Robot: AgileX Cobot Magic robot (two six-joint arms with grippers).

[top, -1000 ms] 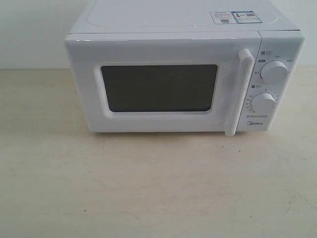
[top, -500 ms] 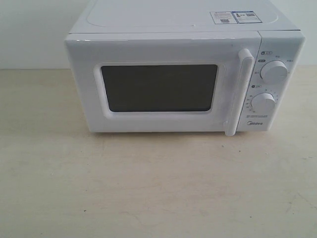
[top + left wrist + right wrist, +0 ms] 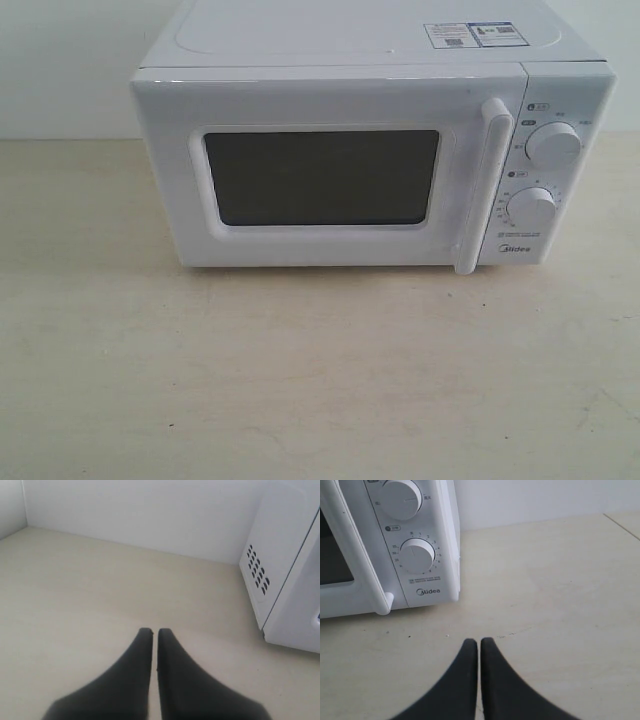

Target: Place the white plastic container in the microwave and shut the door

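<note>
The white Midea microwave (image 3: 370, 150) stands at the back of the beige table, its door (image 3: 320, 178) shut with the dark window facing me and the vertical bar handle (image 3: 485, 185) at its right. No white plastic container shows in any view. Neither gripper appears in the exterior view. My left gripper (image 3: 154, 631) is shut with nothing in it, over bare table beside the microwave's vented side (image 3: 272, 555). My right gripper (image 3: 479, 641) is shut and empty, a short way in front of the dial panel (image 3: 415, 555).
A white wall runs behind the beige table (image 3: 300, 380). Two round dials (image 3: 552, 145) sit on the microwave's right panel, and stickers (image 3: 470, 33) lie on its top. A table edge shows in the right wrist view (image 3: 622, 527).
</note>
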